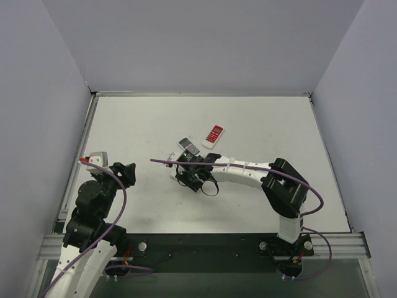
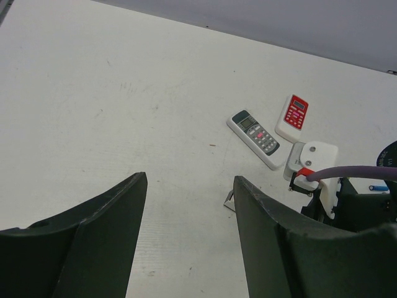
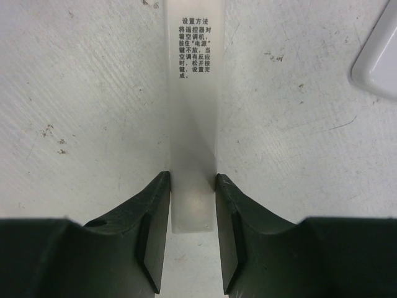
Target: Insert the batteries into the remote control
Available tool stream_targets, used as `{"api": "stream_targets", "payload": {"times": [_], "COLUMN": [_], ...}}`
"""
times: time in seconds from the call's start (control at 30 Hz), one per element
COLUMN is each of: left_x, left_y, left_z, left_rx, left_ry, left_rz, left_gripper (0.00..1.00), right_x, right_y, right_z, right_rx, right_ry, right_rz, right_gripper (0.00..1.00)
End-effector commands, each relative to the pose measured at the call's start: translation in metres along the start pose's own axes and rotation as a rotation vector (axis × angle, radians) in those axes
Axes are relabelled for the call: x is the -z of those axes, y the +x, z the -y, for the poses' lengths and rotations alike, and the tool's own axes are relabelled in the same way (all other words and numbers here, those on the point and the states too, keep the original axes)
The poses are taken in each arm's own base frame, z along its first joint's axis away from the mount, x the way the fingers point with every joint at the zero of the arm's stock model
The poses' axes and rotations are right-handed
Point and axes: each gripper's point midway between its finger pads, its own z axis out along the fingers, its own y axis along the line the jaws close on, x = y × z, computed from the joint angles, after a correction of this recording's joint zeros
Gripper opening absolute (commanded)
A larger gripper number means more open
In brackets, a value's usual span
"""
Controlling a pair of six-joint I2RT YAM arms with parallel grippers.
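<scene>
My right gripper (image 3: 192,180) is shut on a narrow white remote (image 3: 192,93) that lies back side up on the table, with printed text on it. In the top view this gripper (image 1: 185,176) is low at the table's middle. A grey remote (image 1: 189,147) and a red-and-white remote (image 1: 213,136) lie just beyond it; both show in the left wrist view, the grey one (image 2: 255,137) and the red-and-white one (image 2: 293,117). One tiny blue battery (image 2: 378,187) lies past the right arm. The other batteries are hidden. My left gripper (image 2: 189,180) is open and empty, at the left (image 1: 128,172).
The white rounded corner of another object (image 3: 378,68) lies just right of the held remote. In the left wrist view, the end of the held remote shows beside my left gripper's right finger. Grey walls enclose the white table (image 1: 267,118) on three sides.
</scene>
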Motion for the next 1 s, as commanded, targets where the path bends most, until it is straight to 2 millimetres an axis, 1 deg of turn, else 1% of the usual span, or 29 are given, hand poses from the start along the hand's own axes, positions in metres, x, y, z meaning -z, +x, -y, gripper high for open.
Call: {"api": "stream_targets", "payload": {"times": [0.0, 0.07, 0.27, 0.37, 0.4, 0.43, 0.5, 0.53, 0.57, 0.6, 0.63, 0.67, 0.7, 0.77, 0.9, 0.97], "left_x": [-0.001, -0.002, -0.001, -0.001, -0.001, -0.001, -0.001, -0.001, -0.001, -0.001, -0.002, -0.001, -0.002, -0.001, -0.002, -0.002], "left_y": [-0.012, -0.011, -0.010, -0.010, -0.010, -0.010, -0.011, -0.011, -0.011, -0.011, -0.010, -0.012, -0.011, -0.011, -0.012, -0.012], "left_z": [0.005, 0.005, 0.005, 0.004, 0.004, 0.004, 0.004, 0.004, 0.005, 0.005, 0.004, 0.005, 0.004, 0.005, 0.005, 0.005], "left_rx": [0.011, 0.012, 0.015, 0.015, 0.016, 0.015, 0.015, 0.016, 0.017, 0.019, 0.018, 0.021, 0.019, 0.021, 0.022, 0.022], "left_ry": [0.020, 0.021, 0.020, 0.017, 0.016, 0.017, 0.016, 0.016, 0.018, 0.018, 0.016, 0.019, 0.018, 0.022, 0.020, 0.020], "left_rz": [0.041, 0.038, 0.035, 0.036, 0.035, 0.036, 0.040, 0.040, 0.040, 0.039, 0.038, 0.042, 0.039, 0.041, 0.041, 0.041], "left_gripper": [0.68, 0.68, 0.68, 0.68, 0.68, 0.68, 0.68, 0.68, 0.68, 0.68, 0.68, 0.68, 0.68, 0.68, 0.68, 0.68], "right_x": [0.028, 0.030, 0.032, 0.041, 0.048, 0.047, 0.055, 0.054, 0.055, 0.060, 0.060, 0.058, 0.060, 0.058, 0.052, 0.049], "right_y": [-0.012, -0.012, 0.002, 0.011, 0.013, 0.024, 0.033, 0.046, 0.054, 0.060, 0.068, 0.082, 0.090, 0.107, 0.130, 0.137], "right_z": [0.001, 0.001, 0.003, 0.005, 0.012, 0.013, 0.016, 0.016, 0.021, 0.022, 0.024, 0.025, 0.027, 0.025, 0.024, 0.025], "right_rx": [-0.003, -0.011, -0.044, -0.082, -0.093, -0.120, -0.170, -0.183, -0.213, -0.254, -0.281, -0.299, -0.343, -0.372, -0.446, -0.473], "right_ry": [-0.005, -0.003, 0.021, 0.040, 0.076, 0.087, 0.111, 0.119, 0.145, 0.153, 0.167, 0.178, 0.192, 0.194, 0.211, 0.220], "right_rz": [0.070, 0.076, 0.069, 0.076, 0.090, 0.072, 0.081, 0.057, 0.052, 0.050, 0.034, 0.004, -0.011, -0.047, -0.110, -0.136], "right_gripper": [0.15, 0.16, 0.15, 0.16, 0.16, 0.15, 0.15, 0.15, 0.16, 0.16, 0.16, 0.16, 0.16, 0.16, 0.16, 0.16]}}
